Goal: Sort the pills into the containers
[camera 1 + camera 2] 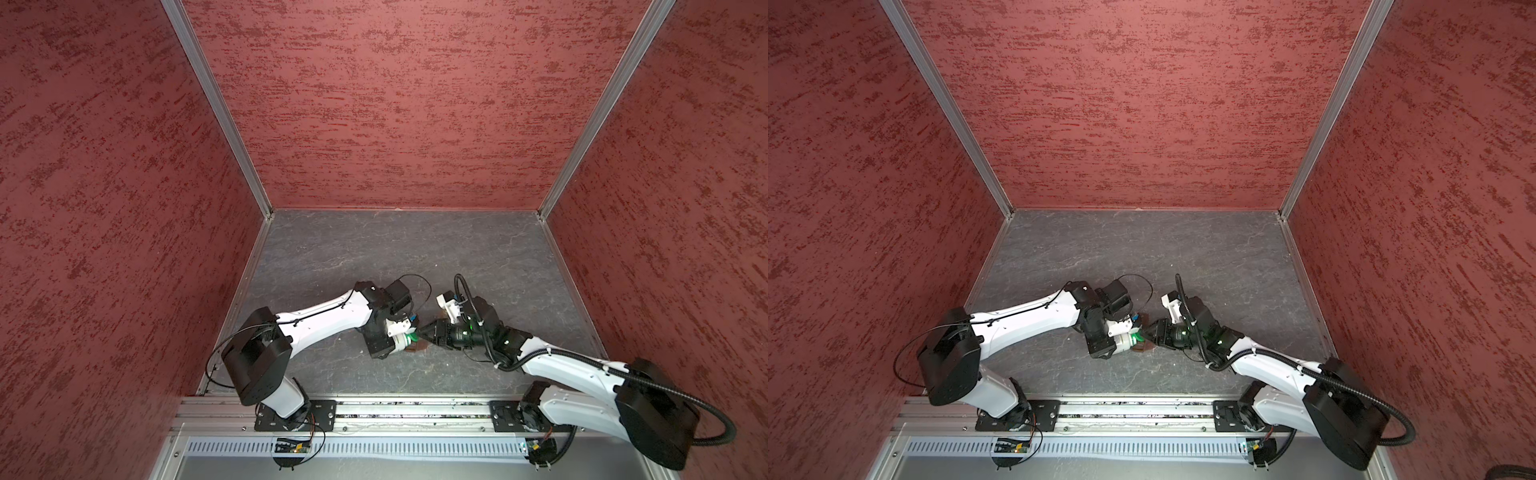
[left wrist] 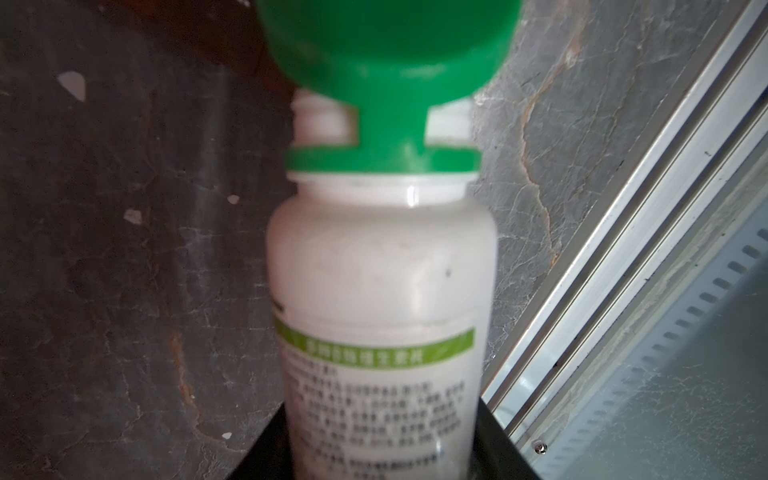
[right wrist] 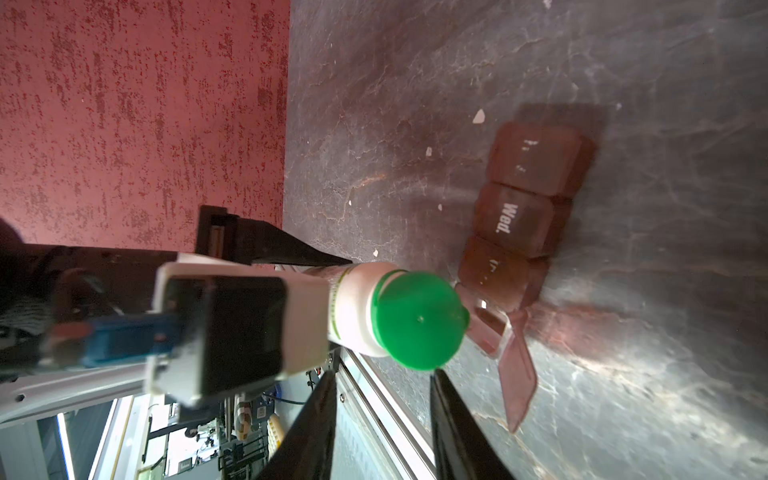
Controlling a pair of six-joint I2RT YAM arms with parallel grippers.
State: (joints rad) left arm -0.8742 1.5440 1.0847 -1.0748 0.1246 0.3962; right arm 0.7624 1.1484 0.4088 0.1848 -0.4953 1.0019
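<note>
The white bottle (image 2: pixel 382 270) fills your left wrist view, its green cap (image 2: pixel 386 41) flipped back on its strap.
The containers (image 3: pixel 519 216) lie on the counter (image 3: pixel 665 291), one cell's lid open beside the cap; your left tool (image 2: pixel 380 415) pinches the bottle, your right tool (image 3: pixel 383 386) stands spread near the cap.

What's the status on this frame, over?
Left gripper shut on white bottle, cap flipped up. Right gripper open, empty, just off the cap. Pill box on table, one cell open; no pills seen. Nothing in the way.
</note>
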